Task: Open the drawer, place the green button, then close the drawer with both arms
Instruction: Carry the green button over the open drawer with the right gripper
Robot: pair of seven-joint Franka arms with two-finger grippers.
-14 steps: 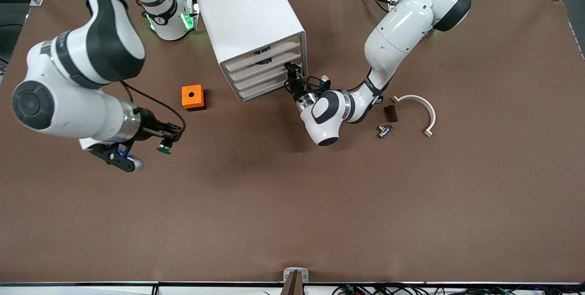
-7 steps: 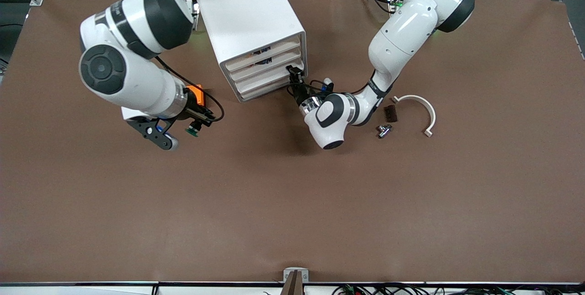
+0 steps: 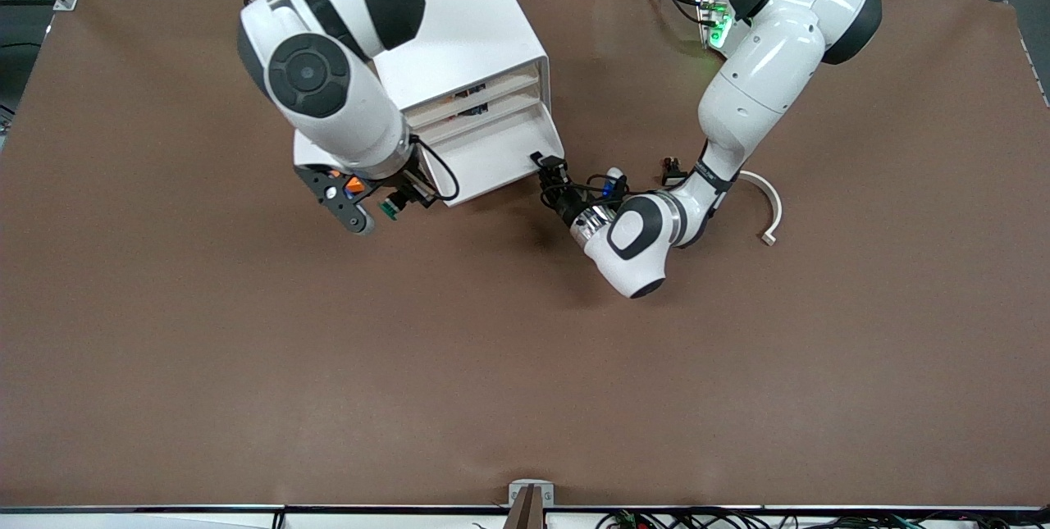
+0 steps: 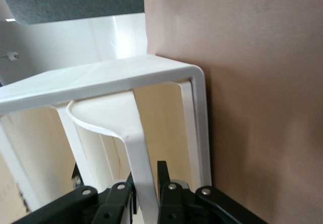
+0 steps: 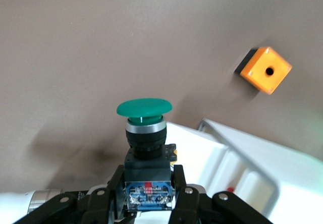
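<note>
Your front camera sat high across the bench (image 3: 525, 365), facing the robots, their bases along the top of its picture. Your left wrist camera looked along its own jaws, very close to the drawer (image 4: 126, 82), with the cabinet filling the lower left of that picture. Your right wrist camera looked down past the button (image 5: 144, 108) onto the bench. It shared the orange cube (image 5: 265, 69) and the drawer's corner with the front camera.

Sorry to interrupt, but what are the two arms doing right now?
The left gripper is shut on the front of the drawer, which stands pulled out of the cabinet. The right gripper holds the green button in the air beside the drawer, not yet in it.
</note>
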